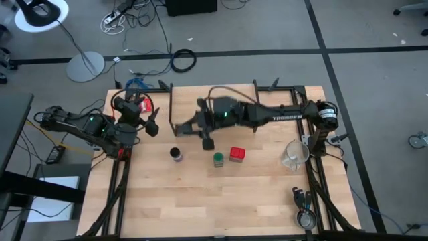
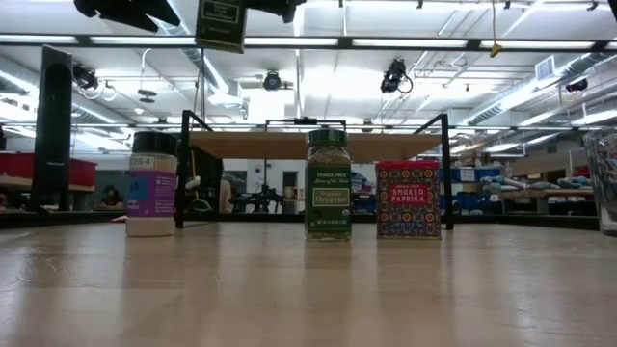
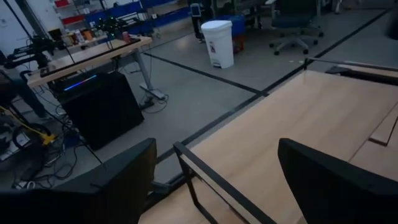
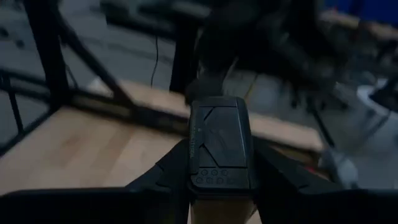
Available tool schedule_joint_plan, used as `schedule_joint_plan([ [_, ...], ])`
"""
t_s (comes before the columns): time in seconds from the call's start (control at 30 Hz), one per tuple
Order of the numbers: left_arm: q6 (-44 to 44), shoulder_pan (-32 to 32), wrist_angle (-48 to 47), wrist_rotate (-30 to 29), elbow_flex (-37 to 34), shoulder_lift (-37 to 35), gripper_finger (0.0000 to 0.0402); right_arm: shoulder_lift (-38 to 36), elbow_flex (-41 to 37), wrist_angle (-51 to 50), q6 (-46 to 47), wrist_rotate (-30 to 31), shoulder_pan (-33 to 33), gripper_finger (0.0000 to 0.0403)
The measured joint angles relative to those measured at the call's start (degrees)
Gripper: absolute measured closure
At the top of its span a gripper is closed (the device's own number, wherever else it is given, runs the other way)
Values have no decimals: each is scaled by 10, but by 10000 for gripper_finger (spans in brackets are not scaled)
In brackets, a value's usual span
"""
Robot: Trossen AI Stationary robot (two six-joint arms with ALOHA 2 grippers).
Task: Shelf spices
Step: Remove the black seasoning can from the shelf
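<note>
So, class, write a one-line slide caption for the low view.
Three spice containers stand before the shelf while the right claw carries a dark tin overhead.

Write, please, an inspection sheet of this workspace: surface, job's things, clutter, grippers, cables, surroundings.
Surface: light wooden table.
Job's things: blue-capped jar, green jar and red tin stand in a row on the table; dark tin is held up in the air; shelf stands behind the row with nothing on its plank.
Clutter: clear pitcher at the table's right edge.
Grippers: right gripper shut on the dark tin; left gripper open, near the table's left back corner.
Cables: coils on the floor behind the table.
Surroundings: floor lamp, white bin.
</note>
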Motion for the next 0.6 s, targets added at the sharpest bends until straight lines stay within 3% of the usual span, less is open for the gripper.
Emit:
schedule_joint_plan([
  [0.1, 2, 0, -2, -1, 0, -7, 60, 11, -6, -4, 25, 52, 29, 274],
  [0.33, 2, 0, -13, -3, 0, -10, 60, 32, -60, 12, 127, 112, 66, 274],
  [0.6, 2, 0, -15, -3, 0, -9, 60, 32, -188, 135, 227, 128, 83, 274],
])
